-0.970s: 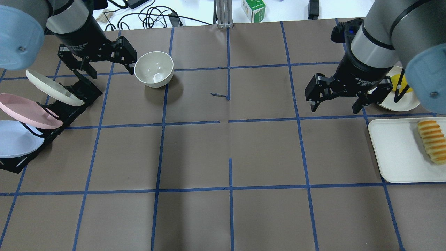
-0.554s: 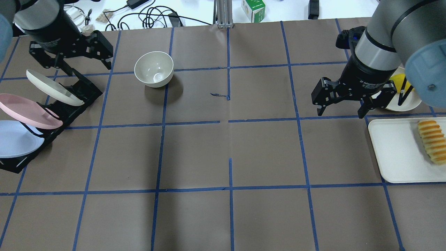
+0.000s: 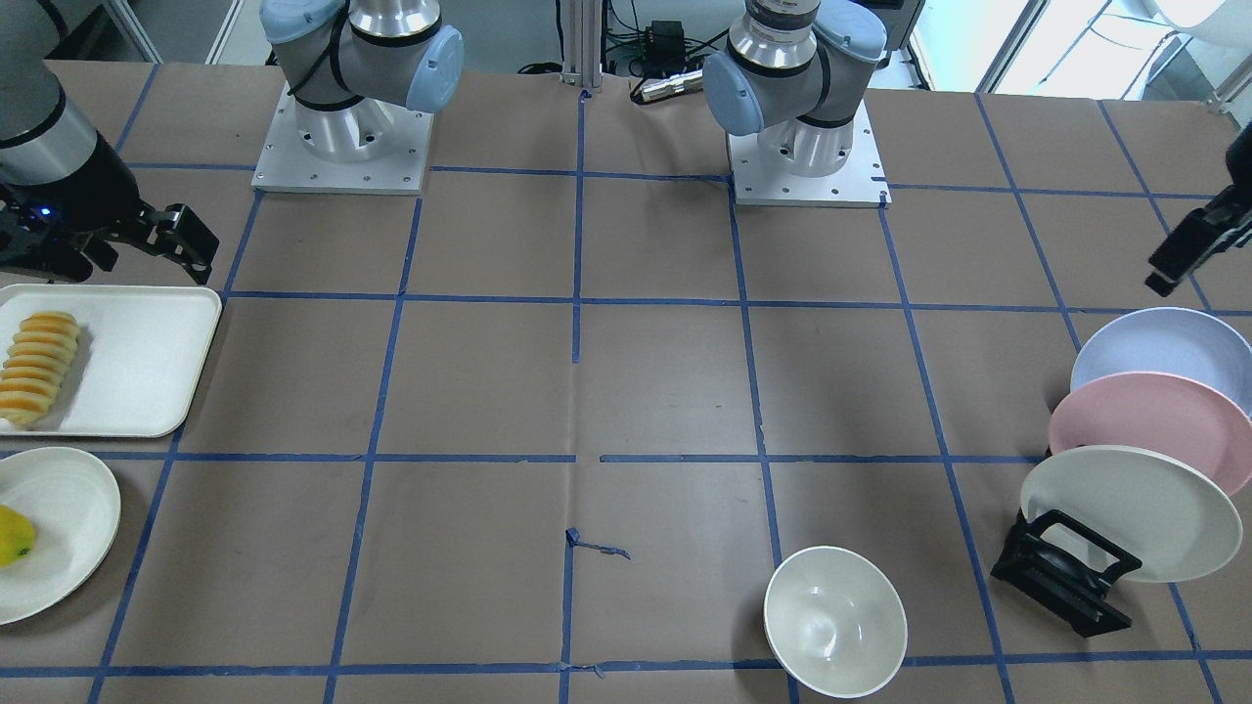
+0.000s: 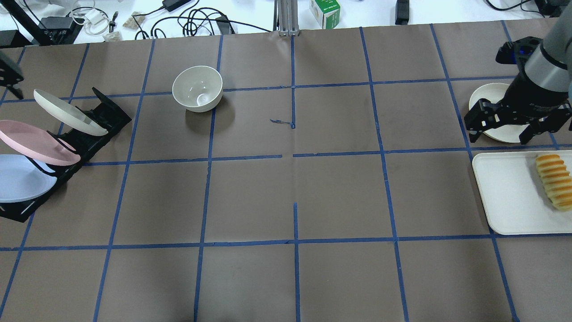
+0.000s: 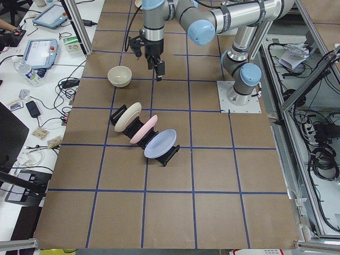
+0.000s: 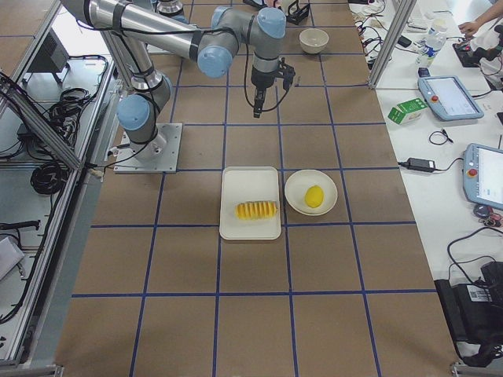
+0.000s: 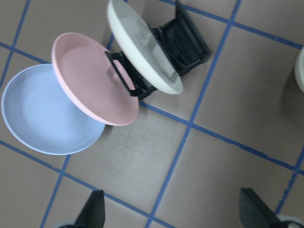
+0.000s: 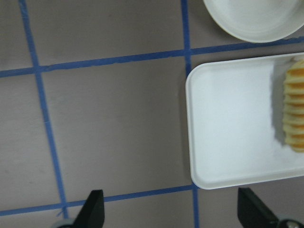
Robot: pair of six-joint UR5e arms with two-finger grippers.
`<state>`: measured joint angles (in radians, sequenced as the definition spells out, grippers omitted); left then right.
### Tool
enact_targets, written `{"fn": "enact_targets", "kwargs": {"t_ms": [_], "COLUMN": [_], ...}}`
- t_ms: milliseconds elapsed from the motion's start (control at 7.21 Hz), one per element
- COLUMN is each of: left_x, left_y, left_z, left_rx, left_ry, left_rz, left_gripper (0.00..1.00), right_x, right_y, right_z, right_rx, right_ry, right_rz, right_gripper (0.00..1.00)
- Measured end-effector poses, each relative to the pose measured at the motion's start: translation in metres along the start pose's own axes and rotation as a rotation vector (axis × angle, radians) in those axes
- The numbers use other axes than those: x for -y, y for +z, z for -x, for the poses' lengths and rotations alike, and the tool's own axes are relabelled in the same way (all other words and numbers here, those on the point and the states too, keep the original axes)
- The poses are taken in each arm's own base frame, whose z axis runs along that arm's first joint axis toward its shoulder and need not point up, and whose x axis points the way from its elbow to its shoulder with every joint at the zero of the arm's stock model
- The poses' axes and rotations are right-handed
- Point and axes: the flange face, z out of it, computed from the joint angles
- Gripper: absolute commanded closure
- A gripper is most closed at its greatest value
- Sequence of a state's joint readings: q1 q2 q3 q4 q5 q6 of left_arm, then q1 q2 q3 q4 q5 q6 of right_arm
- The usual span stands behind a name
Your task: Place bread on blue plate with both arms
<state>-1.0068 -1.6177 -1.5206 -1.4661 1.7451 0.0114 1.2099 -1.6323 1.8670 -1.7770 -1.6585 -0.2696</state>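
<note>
Two grippers sat half out of the front-facing view. The right gripper (image 3: 117,256) was cut off beside the white tray (image 3: 137,381), and only a dark sliver of the left gripper (image 3: 1188,249) showed. The bread (image 3: 37,367) lay on the tray. The blue plate (image 3: 1164,342) leaned in the black rack (image 3: 1066,577) behind the pink plate (image 3: 1144,425).

Overhead, the right gripper hung over the small white plate (image 4: 485,96), covering much of it, with its jaws spread and empty. The left gripper was almost lost at the edge.

Both side views showed the grippers too small to judge.

From the left wrist, the jaws stood wide apart with bare table between them, and the pink plate overlapped the blue plate. From the right wrist, the jaws likewise gaped, and the frame edge cut the bread.
</note>
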Motion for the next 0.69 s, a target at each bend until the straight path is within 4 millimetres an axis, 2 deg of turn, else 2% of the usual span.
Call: {"fn": "enact_targets", "kwargs": {"t_ms": [139,277,416,554,693], "left_x": [0.027,0.049,0.067,0.078,0.083], "left_y": [0.029,0.061,0.098,0.135,0.166], "left_z": [0.051,0.088,0.115,0.133,0.143], "left_rx": [0.012,0.020,0.022,0.017,0.012], "left_ry": [-0.064,-0.095,-0.119,-0.140,-0.150], "left_rz": [0.009,0.009,0.029,0.070,0.112], "left_gripper": [0.00,0.00,0.00,0.00,0.03], "right_x": [-0.001,-0.002,0.003,0.011,0.018], "right_y": [0.017,0.032,0.048,0.067,0.091], "right_z": [-0.030,-0.055,-0.076,-0.102,-0.131], "right_rx": [-0.017,-0.025,-0.035,-0.043,-0.037], "right_ry": [-0.032,-0.059,-0.090,-0.123,-0.150], "right_rz": [-0.024,-0.042,-0.055,-0.063,-0.062], "right_gripper": [0.00,0.00,0.00,0.00,0.00]}}
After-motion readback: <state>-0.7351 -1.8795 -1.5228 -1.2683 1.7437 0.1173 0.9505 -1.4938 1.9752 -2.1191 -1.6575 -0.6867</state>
